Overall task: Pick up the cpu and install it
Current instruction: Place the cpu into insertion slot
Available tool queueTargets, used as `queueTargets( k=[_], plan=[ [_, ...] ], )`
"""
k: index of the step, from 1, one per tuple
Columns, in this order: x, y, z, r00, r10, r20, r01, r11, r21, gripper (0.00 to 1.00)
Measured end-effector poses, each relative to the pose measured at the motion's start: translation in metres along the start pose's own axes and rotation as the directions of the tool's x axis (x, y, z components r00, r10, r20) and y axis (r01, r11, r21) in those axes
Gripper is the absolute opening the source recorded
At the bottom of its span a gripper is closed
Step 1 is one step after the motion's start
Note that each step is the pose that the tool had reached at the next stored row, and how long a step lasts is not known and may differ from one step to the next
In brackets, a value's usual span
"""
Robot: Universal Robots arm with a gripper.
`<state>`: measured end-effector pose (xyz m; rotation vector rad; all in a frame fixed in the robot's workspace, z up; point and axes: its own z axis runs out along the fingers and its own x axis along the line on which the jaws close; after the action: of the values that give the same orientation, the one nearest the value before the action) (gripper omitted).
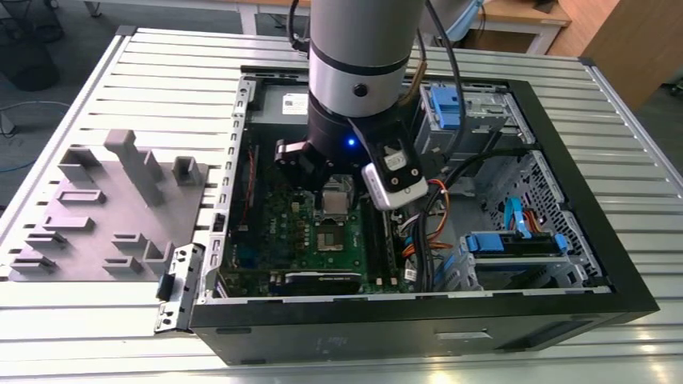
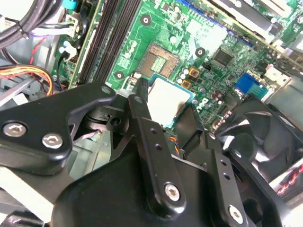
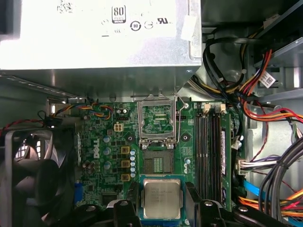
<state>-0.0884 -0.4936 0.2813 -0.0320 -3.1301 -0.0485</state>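
My gripper (image 3: 162, 210) is shut on the cpu (image 3: 162, 198), a small square chip with a silvery top, with one black finger (image 3: 124, 209) on each side of it. In the second wrist view the cpu (image 2: 165, 97) hangs between the fingertips (image 2: 138, 101) above the green motherboard (image 2: 213, 42). It is just beside the open dark socket (image 2: 158, 59) and apart from it. The socket (image 3: 158, 163) lies bare, with its metal load plate (image 3: 158, 120) swung up. In the exterior view the gripper (image 1: 336, 190) reaches down into the open computer case (image 1: 427, 316) over the motherboard.
A grey moulded tray (image 1: 107, 208) lies at the exterior view's left of the case. Inside are the big grey box with a white label (image 3: 104, 33), a black fan (image 3: 28, 175), memory slots (image 3: 210, 156), cable bundles (image 3: 265, 94) and blue drive brackets (image 1: 513, 244).
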Motion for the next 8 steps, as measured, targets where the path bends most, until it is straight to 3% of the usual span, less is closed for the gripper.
queueTargets(
  k=[8],
  plan=[
    [-0.0001, -0.0004, 0.0133, 1.0, 0.0, 0.0, 0.0, 1.0, 0.0004, 0.47]
  ],
)
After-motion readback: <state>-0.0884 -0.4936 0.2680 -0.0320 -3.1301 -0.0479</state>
